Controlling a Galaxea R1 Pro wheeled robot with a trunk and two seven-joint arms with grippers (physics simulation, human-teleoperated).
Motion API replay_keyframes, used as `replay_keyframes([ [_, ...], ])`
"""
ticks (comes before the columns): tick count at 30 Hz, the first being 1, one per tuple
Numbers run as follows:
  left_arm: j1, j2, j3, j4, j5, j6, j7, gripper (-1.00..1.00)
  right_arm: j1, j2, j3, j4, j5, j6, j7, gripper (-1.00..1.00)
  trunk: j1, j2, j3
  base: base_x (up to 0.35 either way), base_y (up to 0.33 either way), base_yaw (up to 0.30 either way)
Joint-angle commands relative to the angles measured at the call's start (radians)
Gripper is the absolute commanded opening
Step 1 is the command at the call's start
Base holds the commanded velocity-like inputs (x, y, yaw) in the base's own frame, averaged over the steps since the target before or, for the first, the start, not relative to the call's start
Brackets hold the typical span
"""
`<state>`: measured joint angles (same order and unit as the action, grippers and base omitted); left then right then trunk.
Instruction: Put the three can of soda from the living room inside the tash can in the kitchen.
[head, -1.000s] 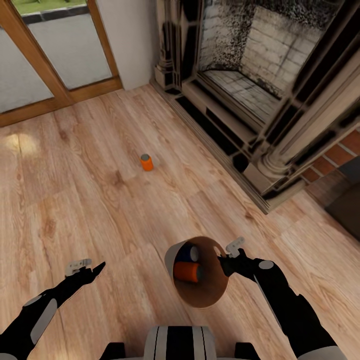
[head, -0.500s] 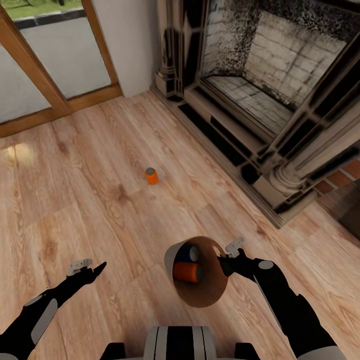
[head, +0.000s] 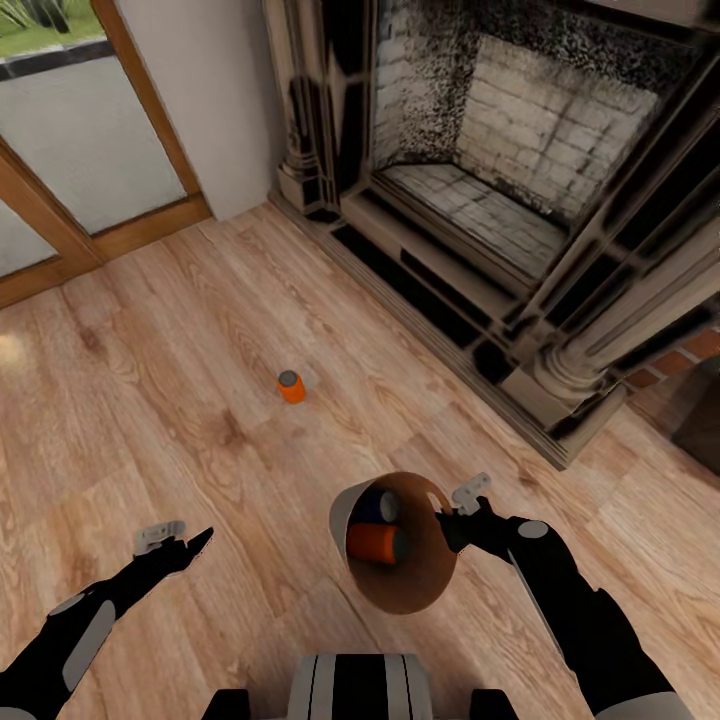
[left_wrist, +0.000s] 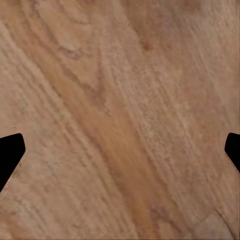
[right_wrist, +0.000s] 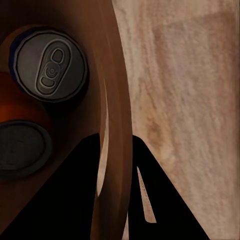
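Note:
One orange can of soda (head: 291, 386) stands upright on the light wood floor, well ahead of both arms. My right gripper (head: 441, 519) is shut on the rim of the tash can (head: 415, 575), which hangs tilted with its brown inside facing me. A dark blue can (head: 376, 507) and a second orange can (head: 374, 543) lie in it. In the right wrist view the rim (right_wrist: 118, 120) runs between my fingers (right_wrist: 82, 190), next to the blue can's silvery top (right_wrist: 50, 65) and the orange can (right_wrist: 20, 145). My left gripper (head: 180, 545) hangs open over bare floor (left_wrist: 120, 125).
The dark carved fireplace (head: 520, 200) with its raised hearth step fills the right and far side, with red brick (head: 700, 345) at its right end. Wood-framed glass doors (head: 90, 150) stand at the far left. Open wood floor lies around the standing can.
The whole view has shifted as the robot moved toward the fireplace: the standing orange can now shows lower and closer. Both arms and the held bin keep their pose.

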<state>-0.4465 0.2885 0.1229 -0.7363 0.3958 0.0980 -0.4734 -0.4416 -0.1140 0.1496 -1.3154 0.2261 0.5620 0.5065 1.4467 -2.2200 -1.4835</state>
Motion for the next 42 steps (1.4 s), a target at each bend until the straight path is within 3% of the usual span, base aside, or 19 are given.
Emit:
replay_keyframes([
  [1,0.000,0.000,-0.001,0.001,0.001,0.000,0.000,1.00,0.000,0.000,0.000,-0.001,-0.021,0.006,0.004,-1.00,0.000,0.000,0.001,0.242,0.248,-0.233],
  [7,0.000,0.000,-0.004,0.002,0.001,0.002,-0.001,1.00,0.000,0.000,-0.002,-0.001,-0.022,0.006,0.004,-1.00,0.000,0.000,0.006,0.233,0.253,-0.229],
  [10,-0.001,-0.001,-0.034,0.002,0.002,0.001,-0.023,1.00,0.000,0.000,-0.002,-0.001,-0.022,0.006,0.004,-1.00,0.000,0.000,0.009,0.202,0.242,-0.222],
  [16,0.000,-0.002,-0.043,0.002,0.004,-0.004,-0.035,1.00,0.000,0.001,-0.002,-0.001,-0.021,0.006,0.004,-1.00,0.000,0.000,0.011,0.060,0.071,-0.096],
  [29,0.000,-0.003,-0.045,0.001,0.003,-0.003,-0.040,1.00,0.000,0.002,-0.002,0.000,-0.035,0.006,0.004,-1.00,0.000,0.000,0.012,-0.213,0.145,-0.105],
  [37,-0.001,0.003,-0.063,-0.002,0.003,-0.001,-0.040,1.00,0.000,-0.007,-0.052,0.000,-0.066,0.006,0.010,-1.00,0.000,0.000,0.016,-0.228,0.237,-0.247],
  [39,-0.001,0.006,-0.082,-0.003,0.003,0.000,-0.040,1.00,0.000,-0.014,-0.103,-0.002,-0.064,0.006,0.020,-1.00,0.000,0.000,0.017,-0.204,0.256,-0.250],
  [42,-0.001,0.007,-0.089,-0.002,0.003,0.000,-0.040,1.00,0.000,-0.018,-0.130,-0.004,-0.062,0.006,0.025,-1.00,0.000,0.000,0.019,-0.203,0.257,-0.248],
])
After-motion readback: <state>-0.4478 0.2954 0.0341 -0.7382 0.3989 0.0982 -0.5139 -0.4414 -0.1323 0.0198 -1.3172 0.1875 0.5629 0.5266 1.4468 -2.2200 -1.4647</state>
